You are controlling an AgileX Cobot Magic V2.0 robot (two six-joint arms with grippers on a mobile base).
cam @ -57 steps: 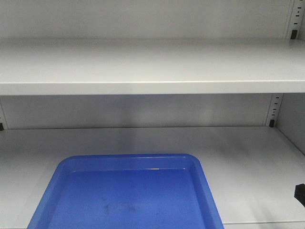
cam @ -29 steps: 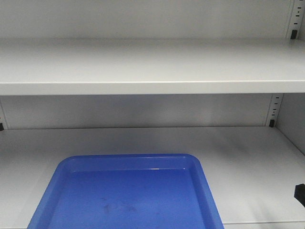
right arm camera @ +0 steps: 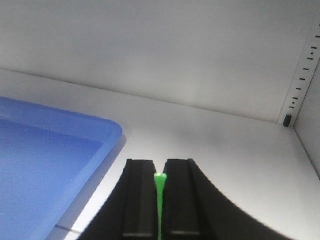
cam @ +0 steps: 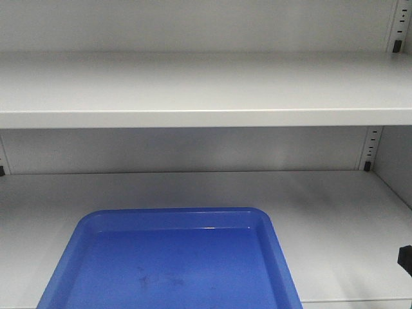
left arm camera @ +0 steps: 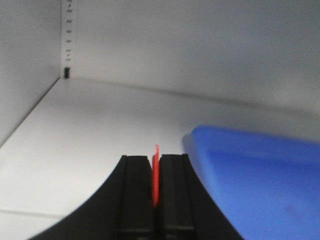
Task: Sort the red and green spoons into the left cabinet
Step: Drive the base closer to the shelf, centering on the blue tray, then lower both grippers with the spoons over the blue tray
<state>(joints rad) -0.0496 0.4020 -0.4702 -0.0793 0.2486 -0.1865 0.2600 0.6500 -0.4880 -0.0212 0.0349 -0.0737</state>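
Observation:
My left gripper (left arm camera: 156, 159) is shut on the red spoon (left arm camera: 156, 172); only a thin red sliver shows between the black fingers. It hovers over the lower shelf (left arm camera: 90, 130) of the grey cabinet, just left of the blue tray (left arm camera: 260, 175). My right gripper (right arm camera: 159, 165) is shut on the green spoon (right arm camera: 159, 200), seen as a thin green strip, over the shelf to the right of the tray (right arm camera: 45, 155). In the front view a black bit of the right gripper (cam: 405, 259) shows at the right edge; the spoons are hidden there.
The blue tray (cam: 174, 264) lies on the lower shelf (cam: 335, 219) at the front. An upper shelf (cam: 206, 87) spans above it. Slotted uprights stand at the back corners (cam: 370, 148), (left arm camera: 66, 45). The cabinet's side walls close in left and right.
The black piece of the right gripper at the front view's right edge has barely moved. Nothing else has moved.

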